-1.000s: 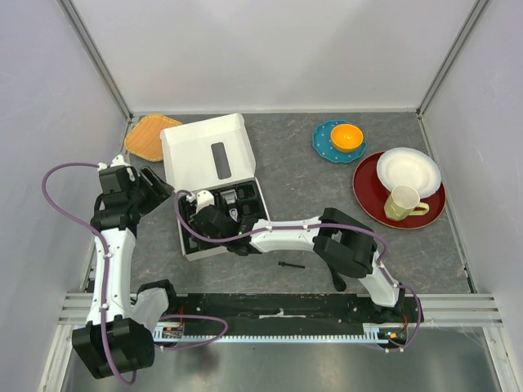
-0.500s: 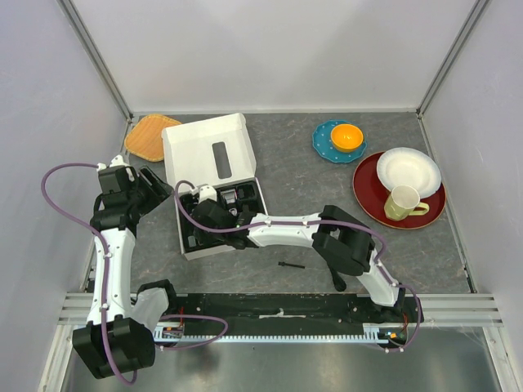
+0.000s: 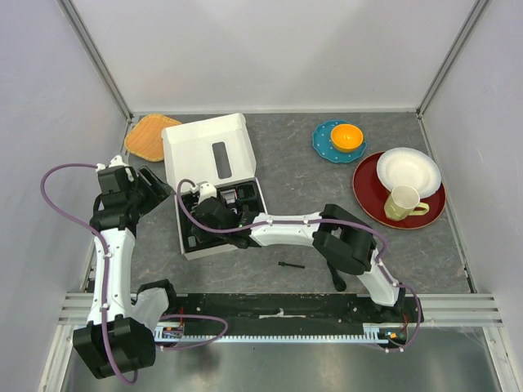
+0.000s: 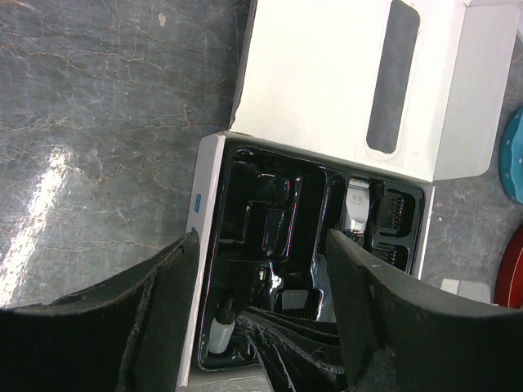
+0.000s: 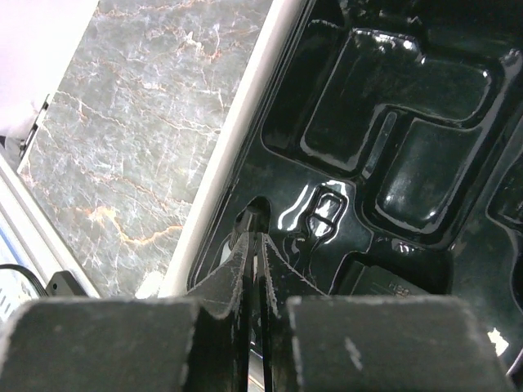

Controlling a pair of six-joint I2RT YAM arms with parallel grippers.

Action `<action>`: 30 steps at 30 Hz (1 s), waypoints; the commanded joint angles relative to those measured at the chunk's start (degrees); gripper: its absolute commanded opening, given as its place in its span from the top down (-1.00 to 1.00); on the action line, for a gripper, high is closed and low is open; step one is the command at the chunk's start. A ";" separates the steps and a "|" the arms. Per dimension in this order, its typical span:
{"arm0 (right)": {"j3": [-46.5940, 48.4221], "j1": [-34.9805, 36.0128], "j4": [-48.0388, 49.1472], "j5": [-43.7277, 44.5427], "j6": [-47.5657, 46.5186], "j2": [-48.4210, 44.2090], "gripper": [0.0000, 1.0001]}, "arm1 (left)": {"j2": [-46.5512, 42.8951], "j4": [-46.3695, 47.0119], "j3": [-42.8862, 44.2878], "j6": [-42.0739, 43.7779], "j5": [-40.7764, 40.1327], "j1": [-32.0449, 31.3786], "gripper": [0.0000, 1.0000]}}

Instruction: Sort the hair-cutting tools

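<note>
Right gripper (image 5: 253, 233) pointing into black tray (image 5: 384, 98) of white box (image 3: 200, 143), fingers nearly together, unclear whether pinching anything. Left gripper (image 4: 260, 257) hovering near box, fingers apart.

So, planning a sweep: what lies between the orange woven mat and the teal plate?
The white cardboard box's open lid, next to the orange mat; then bare grey table to the teal plate. Top view.

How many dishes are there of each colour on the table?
teal plate: 1
orange bowl: 1
red plate: 1
white dish: 1
pale green cup: 1
Total: 5
</note>
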 commanded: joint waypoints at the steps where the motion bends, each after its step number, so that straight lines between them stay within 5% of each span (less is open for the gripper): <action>1: -2.02 0.02 6.08 -3.01 -0.81 -2.04 0.78 | -0.12 0.71 0.16 0.55 1.08 0.61 -0.40; 30: 5.18 2.31 -3.41 1.64 -11.09 4.46 0.64 | 0.14 0.97 0.07 0.46 1.96 1.40 -0.40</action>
